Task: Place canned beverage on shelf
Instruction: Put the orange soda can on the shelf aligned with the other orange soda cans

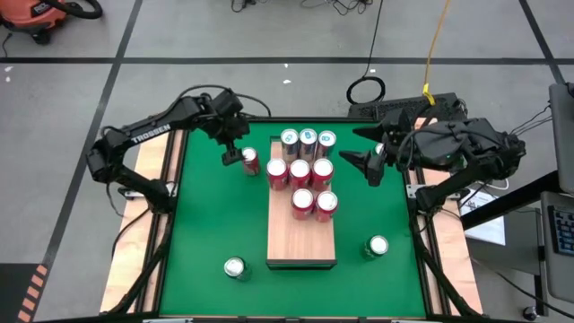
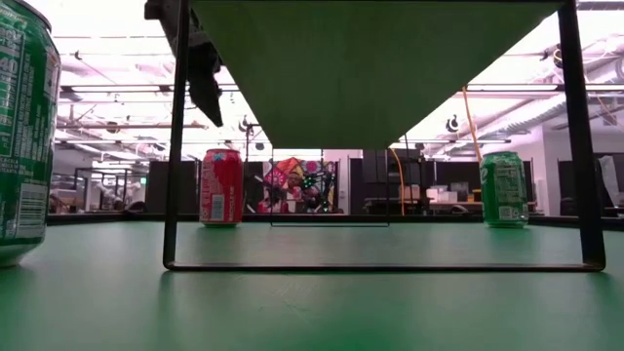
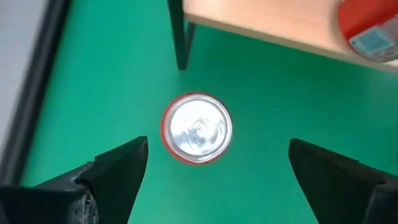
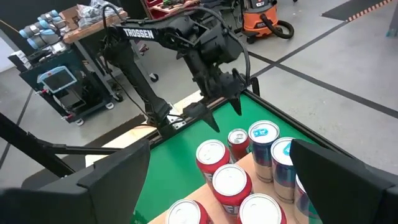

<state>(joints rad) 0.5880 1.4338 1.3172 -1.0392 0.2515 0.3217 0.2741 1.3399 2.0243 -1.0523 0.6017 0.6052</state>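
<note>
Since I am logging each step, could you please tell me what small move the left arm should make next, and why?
Probably lower the left pincer straight down around the red can. Its fingers stand open above the can, which sits upright on the green table beside the shelf, not yet grasped.

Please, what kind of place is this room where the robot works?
Most likely a robotics lab or workshop: a shop vacuum stands on the grey taped concrete floor, cables trail over it, and a cart with a small screen stands beside the green table.
</note>
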